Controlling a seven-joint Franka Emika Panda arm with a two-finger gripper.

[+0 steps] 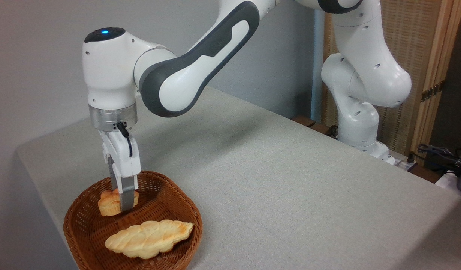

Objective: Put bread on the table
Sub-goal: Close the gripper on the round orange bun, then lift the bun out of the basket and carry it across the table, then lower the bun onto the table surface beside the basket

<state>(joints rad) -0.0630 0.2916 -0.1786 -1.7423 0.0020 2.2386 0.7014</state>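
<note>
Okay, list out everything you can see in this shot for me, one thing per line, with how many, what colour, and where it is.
bread: one, orange-golden round bun, in the basket's far left part, between the pincer's fingers
braided loaf: one, pale golden, lying across the front of the basket
basket: one, brown wicker, near the table's front left corner
table: one, light grey-beige cloth, filling most of the view
cables: a dark bundle, off the table's right edge
wooden screen: one, tan, behind the arm's base at right
robot arm: one, white and grey, reaching from right to left
pincer: one, white with grey fingers, down in the basket, closing on the bread
</note>
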